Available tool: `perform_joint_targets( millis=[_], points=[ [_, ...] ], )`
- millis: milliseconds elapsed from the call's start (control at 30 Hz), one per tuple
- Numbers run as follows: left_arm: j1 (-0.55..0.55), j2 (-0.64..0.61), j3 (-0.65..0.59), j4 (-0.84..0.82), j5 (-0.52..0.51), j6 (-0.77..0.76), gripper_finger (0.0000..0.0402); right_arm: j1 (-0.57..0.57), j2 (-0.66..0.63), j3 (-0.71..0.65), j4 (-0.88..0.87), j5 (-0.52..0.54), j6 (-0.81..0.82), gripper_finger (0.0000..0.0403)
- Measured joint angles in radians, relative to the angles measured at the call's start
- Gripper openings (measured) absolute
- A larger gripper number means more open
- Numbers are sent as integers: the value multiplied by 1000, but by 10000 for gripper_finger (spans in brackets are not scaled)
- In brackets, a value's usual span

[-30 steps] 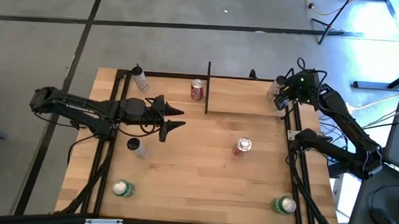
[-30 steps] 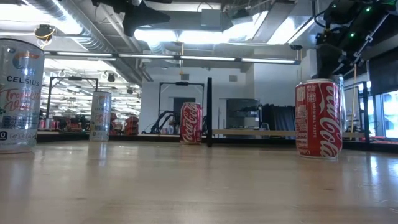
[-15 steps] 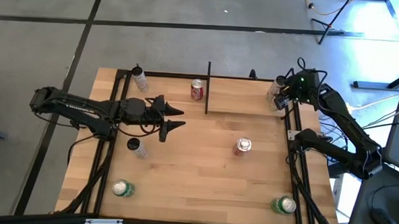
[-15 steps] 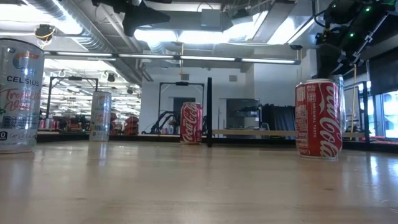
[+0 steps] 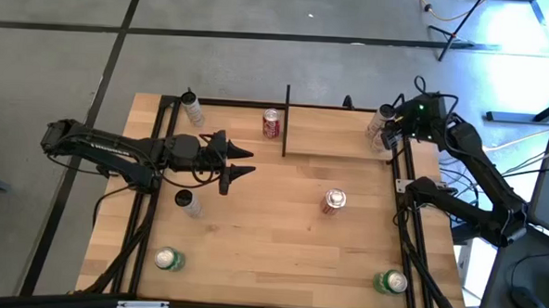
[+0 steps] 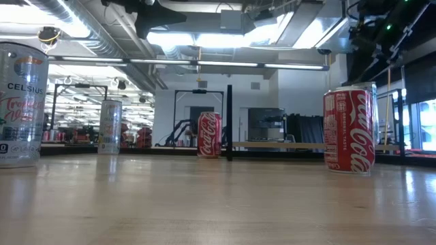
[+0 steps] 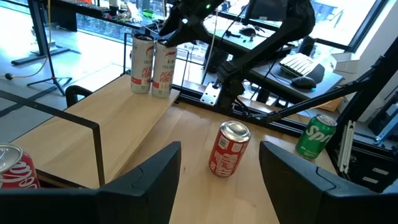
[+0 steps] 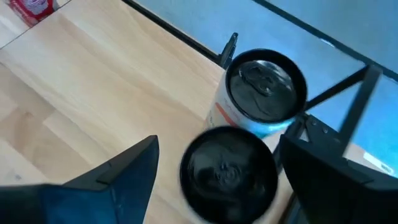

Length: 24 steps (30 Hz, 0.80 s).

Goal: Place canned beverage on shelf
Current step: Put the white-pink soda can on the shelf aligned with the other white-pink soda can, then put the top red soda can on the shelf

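Note:
The shelf [image 5: 340, 131] is a light board in black rods at the table's far right. Two tall white cans [image 5: 382, 124] stand upright on its right end; they also show in the left wrist view [image 7: 152, 56]. My right gripper [image 5: 394, 131] hangs open just above them. In its wrist view, its fingers [image 8: 134, 165] stand either side of the nearer can's top [image 8: 228, 174] without touching it. The farther can's top [image 8: 266, 93] lies beyond. My left gripper [image 5: 248, 163] waits open above the table's left half.
A red can [image 5: 272, 123] stands just left of the shelf's post, another red can [image 5: 335, 201] mid-table. White cans stand at the far left [image 5: 192, 107] and left of centre [image 5: 188, 202]. Green cans [image 5: 168, 258] [image 5: 391, 282] stand near the front edge.
My right gripper has drawn up a little from the two cans on the shelf, staying open. The cans stand as before.

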Motion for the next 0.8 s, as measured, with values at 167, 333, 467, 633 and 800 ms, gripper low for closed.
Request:
perform_joint_targets(
  millis=[167, 333, 467, 633, 800],
  points=[
    [0, 0, 0, 24, -11, 0, 211, 0, 0, 115, -82, -22, 40, 319],
    [1, 0, 0, 69, -57, 2, 211, 1, -1, 172, 11, -309, 165, 319],
    [30, 0, 0, 72, -112, 7, 211, 88, 52, 173, 161, -593, 273, 319],
    [68, 0, 0, 71, -141, -40, 211, 253, 110, 171, 241, -508, 243, 319],
    [106, 0, 0, 72, -140, -54, 211, 385, 198, 172, 321, -517, 177, 319]
  ],
)
